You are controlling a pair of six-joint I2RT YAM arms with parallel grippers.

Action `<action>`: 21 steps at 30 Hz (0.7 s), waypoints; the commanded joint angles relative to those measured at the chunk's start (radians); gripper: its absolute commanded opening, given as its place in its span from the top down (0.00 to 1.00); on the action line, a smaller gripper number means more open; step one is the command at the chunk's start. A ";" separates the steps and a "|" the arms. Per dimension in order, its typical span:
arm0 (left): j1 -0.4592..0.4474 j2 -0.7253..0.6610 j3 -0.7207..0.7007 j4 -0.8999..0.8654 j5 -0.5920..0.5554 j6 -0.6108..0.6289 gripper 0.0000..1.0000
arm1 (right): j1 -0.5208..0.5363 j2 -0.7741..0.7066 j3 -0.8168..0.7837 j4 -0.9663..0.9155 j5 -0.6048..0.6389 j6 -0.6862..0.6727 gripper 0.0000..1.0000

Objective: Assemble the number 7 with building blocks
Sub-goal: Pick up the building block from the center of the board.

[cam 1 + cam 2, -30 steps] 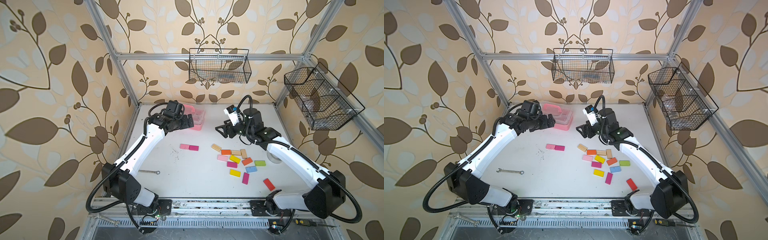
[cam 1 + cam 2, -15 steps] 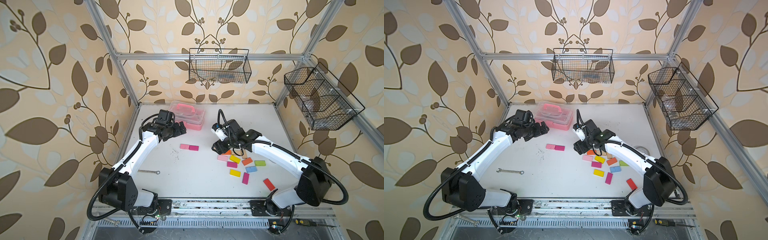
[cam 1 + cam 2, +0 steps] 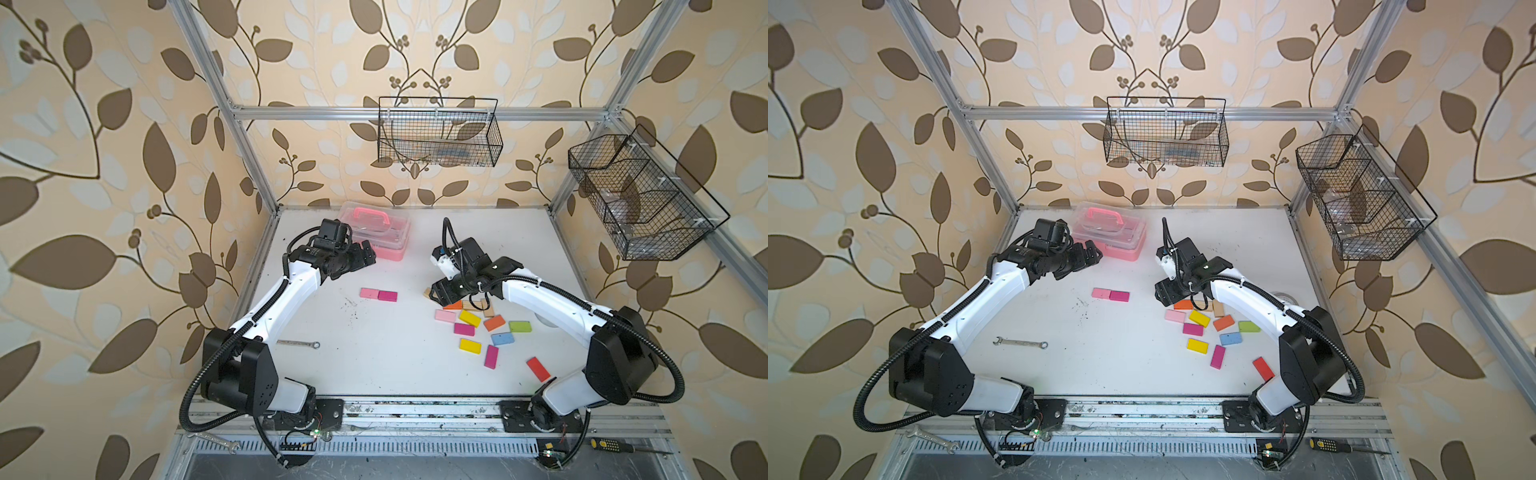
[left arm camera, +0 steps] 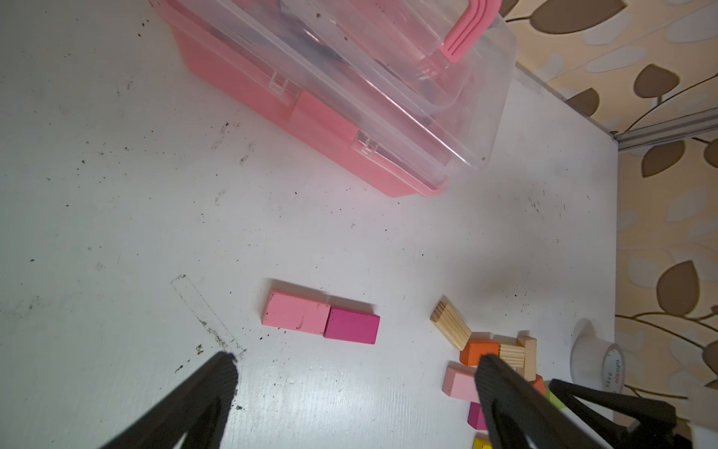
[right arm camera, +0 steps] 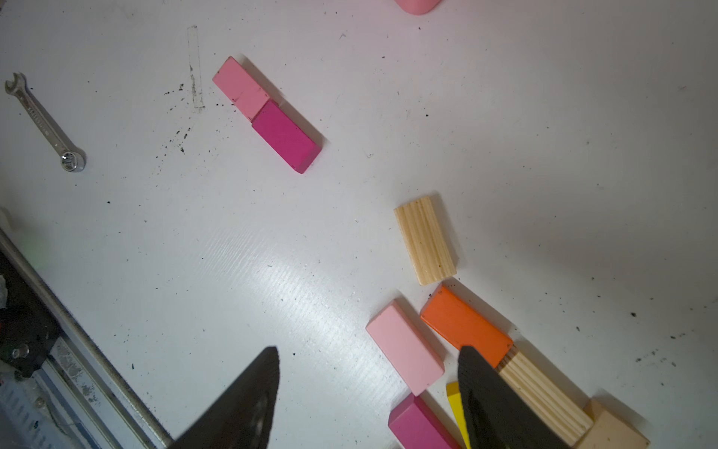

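Hovering with right gripper [image 5: 369, 350] spread and empty, I note: plain wood block [image 5: 425, 241] just ahead, off the magenta end of the pink-magenta bar [image 5: 268, 112], long axis square to my closing line; left gripper [image 4: 357, 357], also spread, farther.

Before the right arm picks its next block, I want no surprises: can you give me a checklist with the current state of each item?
1. Bar of the 7: pink block and magenta block touch end to end: ok.
2. Stem from the magenta end: no block there: not ok.
3. Right gripper open, empty: ok.
4. Left gripper open, empty, apart from the bar: ok.
5. Plain wood block free of the orange block: corners very close: cannot tell.
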 commanded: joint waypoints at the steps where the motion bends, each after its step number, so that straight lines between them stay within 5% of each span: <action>1: 0.013 -0.008 0.030 -0.032 -0.016 -0.004 0.01 | 0.010 0.043 0.033 -0.042 0.010 -0.082 0.26; 12: 0.028 -0.033 0.023 -0.048 -0.044 -0.012 0.01 | 0.018 0.285 0.230 -0.142 0.167 -0.126 0.26; 21: 0.028 -0.052 0.013 -0.061 -0.055 -0.007 0.01 | 0.009 0.381 0.273 -0.118 0.158 -0.162 0.28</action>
